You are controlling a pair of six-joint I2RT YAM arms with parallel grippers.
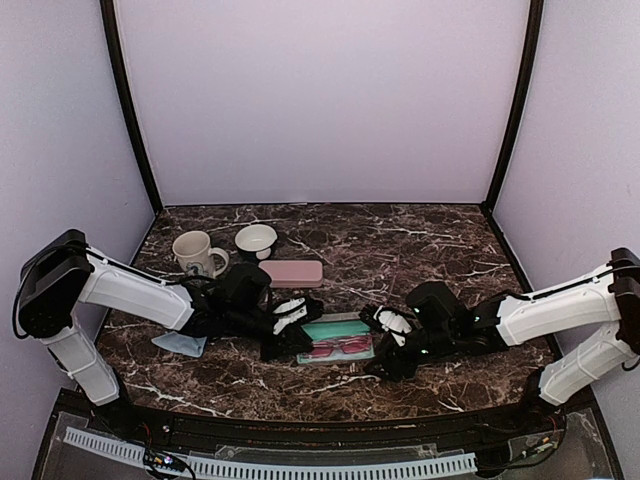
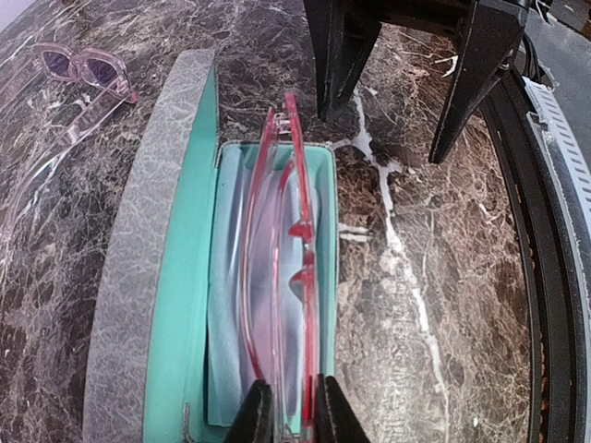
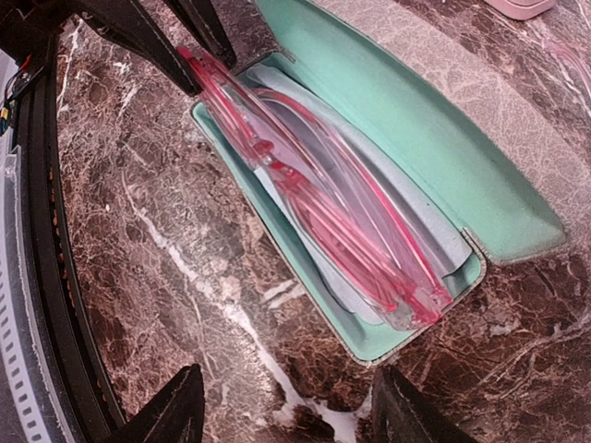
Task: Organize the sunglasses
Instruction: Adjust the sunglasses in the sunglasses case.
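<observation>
Currently I have the red glasses point(image 2: 300, 231) folded and standing on edge in the open case point(image 2: 138, 231). They rest on the cloth point(image 2: 226, 305) laid in its tray, and the frame rises above the tray's rim. My left gripper point(image 2: 293, 383) is pinching one end of them, a finger on each side of the frame, the two almost pressed together. The other end of the glasses points toward my right gripper point(image 3: 295, 415). Its fingers are spread wide and hold nothing. It hovers over bare table point(image 3: 138, 231) just beside the short end of the case, not touching it.

The lid stands up open with its teal lining facing the tray, on the side away from the arm bases. From above, the case sits near the middle of the table, between the two grippers.

A second pair point(image 2: 83, 69), with a pale frame and tinted lenses, lies on the table beyond the lid with its arms unfolded, apart from the case. A pink case point(image 1: 291, 272) lies closed farther back. A mug point(image 1: 198, 252) and a bowl point(image 1: 256, 240) stand to its left.
</observation>
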